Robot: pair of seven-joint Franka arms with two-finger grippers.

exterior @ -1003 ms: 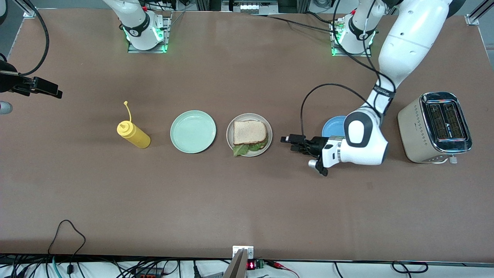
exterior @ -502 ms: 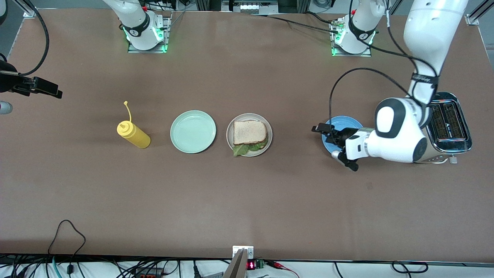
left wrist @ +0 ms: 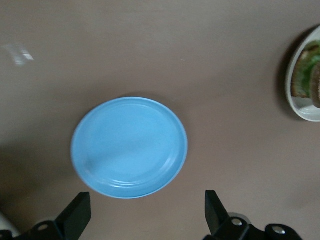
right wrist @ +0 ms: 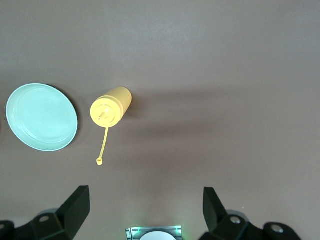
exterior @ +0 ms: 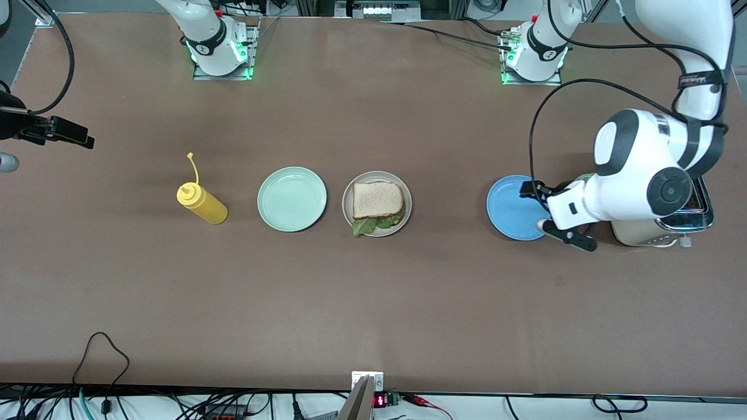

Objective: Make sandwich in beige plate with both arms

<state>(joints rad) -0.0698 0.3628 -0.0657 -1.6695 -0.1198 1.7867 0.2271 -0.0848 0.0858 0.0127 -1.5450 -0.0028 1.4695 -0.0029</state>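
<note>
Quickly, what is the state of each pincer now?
Left pincer: open, empty, over the blue plate.
Right pincer: open, empty, waiting.

Sandwich (exterior: 378, 202) sits assembled on the round beige plate (exterior: 349, 214) mid-table: pale brown bread slice with darker crust on top, ruffled green lettuce leaf (exterior: 367, 225) sticking out under it and over the plate's rim on the side nearer the front camera, second slice mostly hidden.

The left arm is raised over the table, and its hand (left wrist: 145, 212) is wide open. The right hand (right wrist: 145, 210) is up high, open and holding nothing.
</note>
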